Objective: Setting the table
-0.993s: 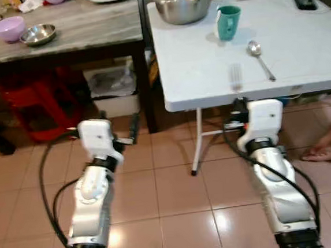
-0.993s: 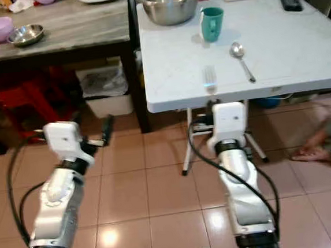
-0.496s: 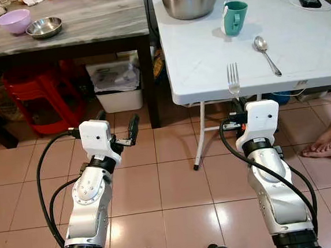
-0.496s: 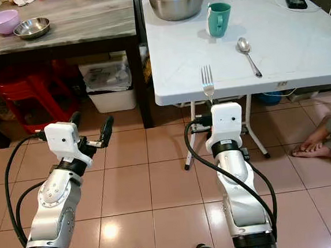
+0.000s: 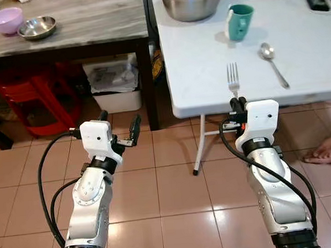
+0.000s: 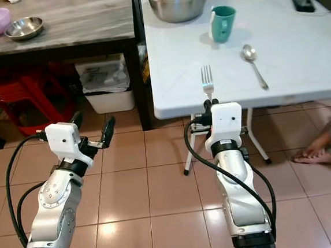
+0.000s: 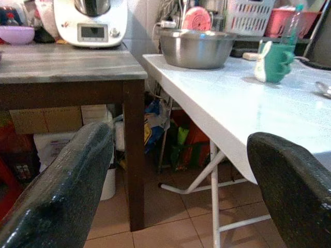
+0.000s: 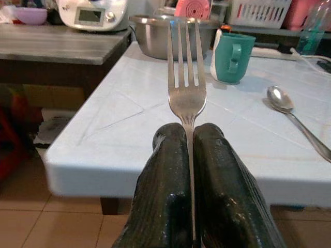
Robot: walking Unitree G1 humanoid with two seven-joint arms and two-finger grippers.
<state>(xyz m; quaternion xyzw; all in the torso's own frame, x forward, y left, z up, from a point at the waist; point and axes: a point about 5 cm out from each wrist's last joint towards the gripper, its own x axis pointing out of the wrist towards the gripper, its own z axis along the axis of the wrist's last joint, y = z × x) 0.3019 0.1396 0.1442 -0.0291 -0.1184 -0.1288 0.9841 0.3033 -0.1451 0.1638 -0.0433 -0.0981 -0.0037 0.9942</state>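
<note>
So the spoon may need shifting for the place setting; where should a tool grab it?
Take the spoon by its slim handle, from above, fingers straddling it. It lies flat on the white table, bowl toward the mug, handle end nearest the robot.

Silver fork [image 8: 185, 82], teal mug [image 5: 239, 21], white table [image 5: 315, 47], purple bowl [image 5: 5, 20], black claw fingers [image 8: 163, 191].

Off beyond the left fingers [image 5: 135, 125], a red stool [image 5: 35, 97] and a white bin [image 5: 115, 88] sit under the dark bench [image 5: 87, 26]; on top, a purple bowl [image 5: 4, 20] beside a small steel bowl [image 5: 36, 27], and, past the right arm, a person's bare foot [image 5: 329, 150] on the tiled floor [image 5: 171, 193]
</note>
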